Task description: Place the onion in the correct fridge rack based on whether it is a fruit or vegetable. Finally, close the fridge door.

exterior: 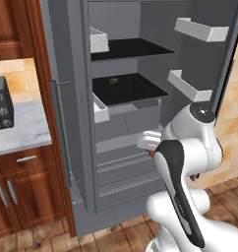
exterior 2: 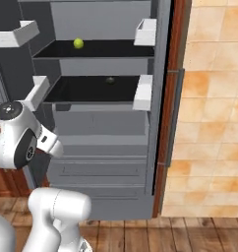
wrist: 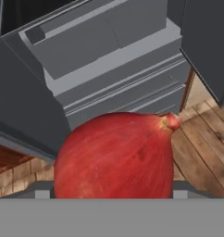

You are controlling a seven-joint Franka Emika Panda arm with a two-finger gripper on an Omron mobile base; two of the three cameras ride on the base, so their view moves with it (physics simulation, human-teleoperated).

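While fridge point(exterior: 76, 98) stands open, tool apparently grips onion point(wrist: 115, 155).

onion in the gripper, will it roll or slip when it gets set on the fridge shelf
The onion looks round and smooth-skinned, so it would probably roll once released on the flat black lower rack. Its glossy skin may slip in a light grip. It seems firm rather than squashy, so it should keep its shape.
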